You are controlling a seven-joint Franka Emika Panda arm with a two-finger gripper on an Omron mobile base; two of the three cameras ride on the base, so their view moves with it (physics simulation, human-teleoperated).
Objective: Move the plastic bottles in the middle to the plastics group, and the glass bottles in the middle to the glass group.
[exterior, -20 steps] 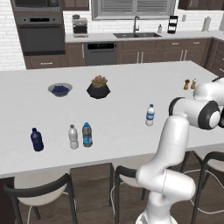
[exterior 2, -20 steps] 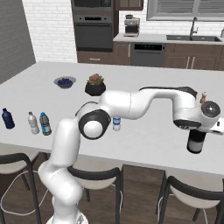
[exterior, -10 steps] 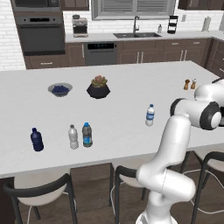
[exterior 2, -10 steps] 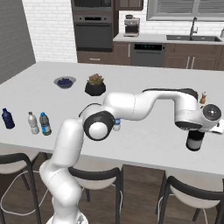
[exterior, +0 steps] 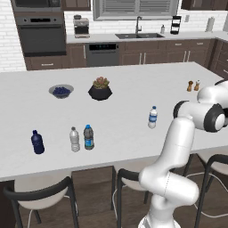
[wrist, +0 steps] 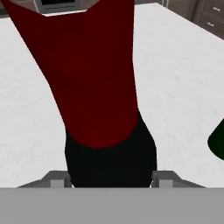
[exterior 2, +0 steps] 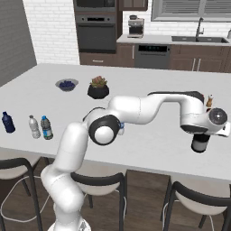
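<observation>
The tool (exterior 2: 200,143) hung at the far right end of the white desk (exterior 2: 149,144) in the right base view, with a dark cylinder just beneath the hand, and the arm (exterior 2: 149,106) reached out to it from the near edge. In the hand view the tool (wrist: 110,178) showed two grey tips at either side of a black bottle (wrist: 111,162), each tip close against its body; the jaws stood wide, closed on that bottle. A broad red shape (wrist: 87,70) rose from the black body and covered much of the upper frame; what it was could not be told. A dark green edge (wrist: 217,139) showed at the right border of that view. In the left base view the arm (exterior: 187,133) bent off toward the right edge. On the desk (exterior: 124,89) a pale water bottle (exterior: 152,117) stood alone, between the arm and the potted plant (exterior: 100,88). Well apart to the left, near the front edge, stood three bottles in a row: a navy bottle (exterior: 37,142), a clear white-labelled bottle (exterior: 74,139), and a blue-labelled blue-capped bottle (exterior: 88,137) just beside it. A bowl (exterior: 61,91) sat left of the plant, and two small shakers (exterior: 193,85) stood at the far right.
</observation>
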